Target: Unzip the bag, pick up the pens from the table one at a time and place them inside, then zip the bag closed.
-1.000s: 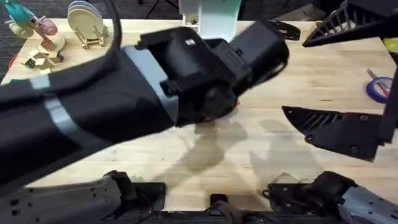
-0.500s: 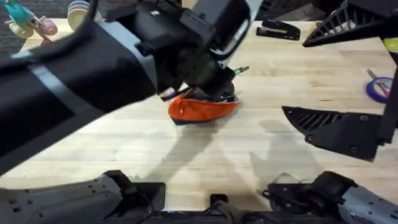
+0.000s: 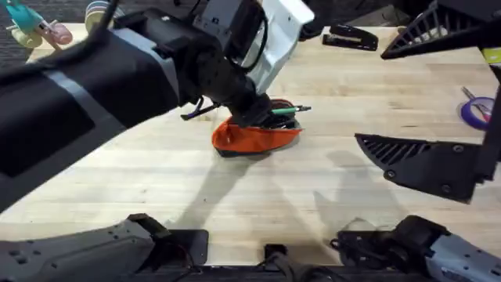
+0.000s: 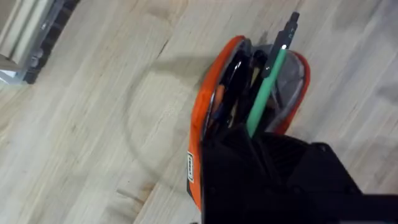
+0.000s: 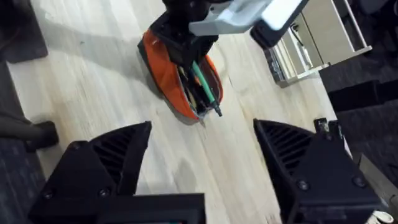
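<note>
One green pen [image 4: 264, 93] is going into the pouch [image 3: 257, 136] right now, so you are in the middle of the filling step, not yet at the zipper. Your left gripper [image 3: 252, 112] sits directly over the open mouth of the pouch, with the pen running out from under its fingers and its dark tip poking past the far end of the opening; the black housing hides the fingertips, so I cannot tell whether they are clamped on the pen or have let go. Your right gripper [image 5: 202, 152] hangs well off to the side with its fingers spread wide apart and nothing between them. The pouch lies on the bench [image 3: 352, 86] just below the left gripper, orange fabric gaping open, dark lining showing, with other dark contents inside beside the green pen; whether one of them is the black pen I cannot say. Next, I'd judge you need the pen pushed lengthwise until the tip clears the rim, or the zipper will likely catch on it. Then lift the left gripper straight up before going for the zipper pull.
</note>
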Action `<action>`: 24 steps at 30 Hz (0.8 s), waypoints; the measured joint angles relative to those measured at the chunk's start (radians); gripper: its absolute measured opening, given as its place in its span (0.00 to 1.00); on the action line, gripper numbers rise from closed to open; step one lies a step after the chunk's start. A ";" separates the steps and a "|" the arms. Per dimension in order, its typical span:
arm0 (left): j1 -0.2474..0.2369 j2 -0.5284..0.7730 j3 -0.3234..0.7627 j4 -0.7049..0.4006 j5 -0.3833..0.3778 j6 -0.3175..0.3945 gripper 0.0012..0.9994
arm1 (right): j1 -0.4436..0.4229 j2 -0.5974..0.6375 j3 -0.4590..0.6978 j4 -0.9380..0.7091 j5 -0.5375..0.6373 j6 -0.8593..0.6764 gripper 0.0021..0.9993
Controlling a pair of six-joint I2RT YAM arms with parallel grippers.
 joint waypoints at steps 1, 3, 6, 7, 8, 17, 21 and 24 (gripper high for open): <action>0.003 0.000 -0.012 0.008 0.002 0.004 0.04 | 0.000 0.000 0.000 0.000 0.000 0.000 1.00; 0.004 0.000 -0.038 0.023 0.003 0.009 0.04 | 0.000 0.000 0.000 0.000 0.000 0.000 1.00; 0.004 0.000 -0.088 0.043 0.005 0.015 0.04 | 0.000 0.000 0.000 0.000 0.000 0.000 1.00; 0.004 0.000 -0.103 0.046 0.005 0.016 0.04 | 0.000 0.000 0.000 0.000 0.000 0.000 1.00; 0.004 0.000 -0.122 0.052 0.003 0.016 0.04 | 0.000 0.000 0.000 0.000 0.000 0.000 1.00; 0.004 0.000 -0.183 0.053 -0.041 0.008 0.04 | 0.000 0.000 0.000 0.012 0.001 -0.006 1.00; 0.003 0.000 -0.184 0.052 -0.063 0.011 0.59 | 0.000 0.000 0.000 0.015 0.001 -0.007 1.00; 0.003 0.000 -0.184 0.050 -0.073 0.007 0.97 | 0.000 0.000 0.000 0.017 0.002 -0.008 1.00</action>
